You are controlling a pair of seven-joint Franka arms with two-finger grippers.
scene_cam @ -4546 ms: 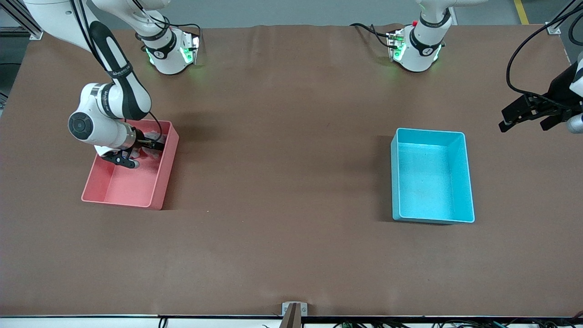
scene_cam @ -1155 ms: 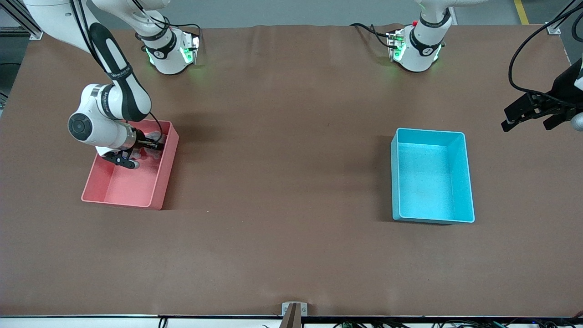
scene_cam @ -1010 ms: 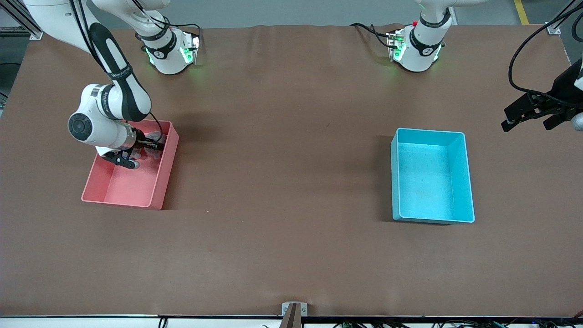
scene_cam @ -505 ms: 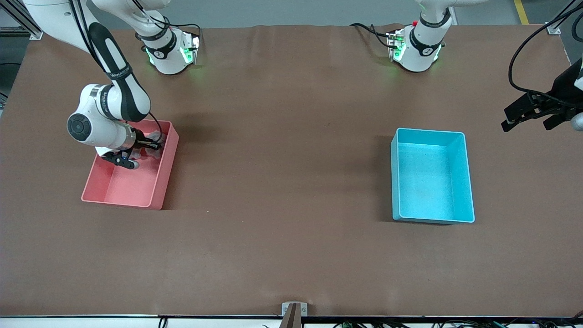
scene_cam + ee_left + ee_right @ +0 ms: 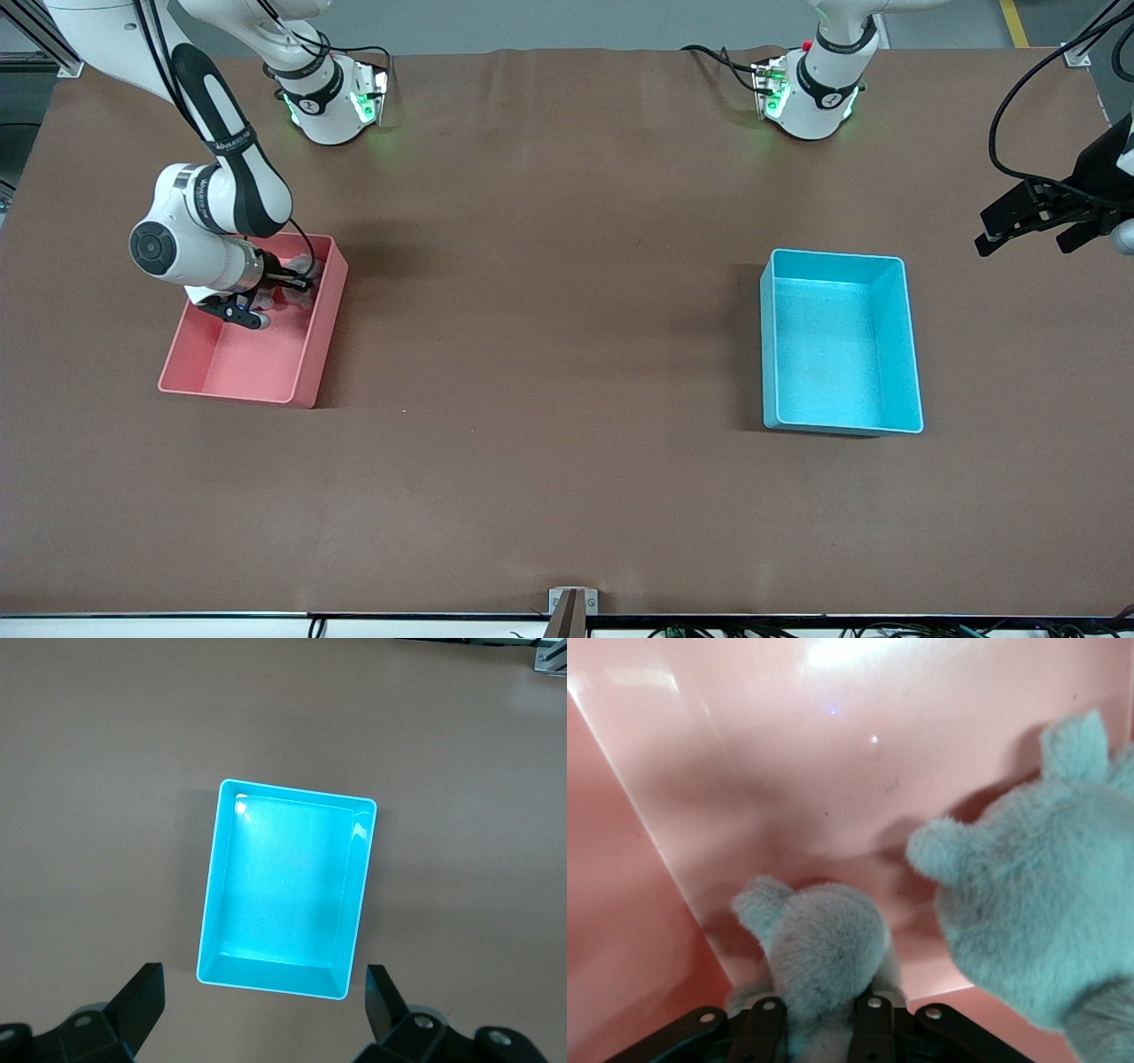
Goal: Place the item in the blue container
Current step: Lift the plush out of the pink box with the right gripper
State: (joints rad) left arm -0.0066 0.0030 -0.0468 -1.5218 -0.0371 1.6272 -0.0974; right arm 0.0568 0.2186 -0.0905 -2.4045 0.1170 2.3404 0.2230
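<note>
Right gripper pinches plush toy in pink bin (seemingly a limb).

Right gripper down inside pink bin at the right arm's end, closed on a pale fuzzy item near the bin's far wall. Blue container sits toward the left arm's end, nothing in it. Left gripper waits over bare table, fingers spread.
</note>
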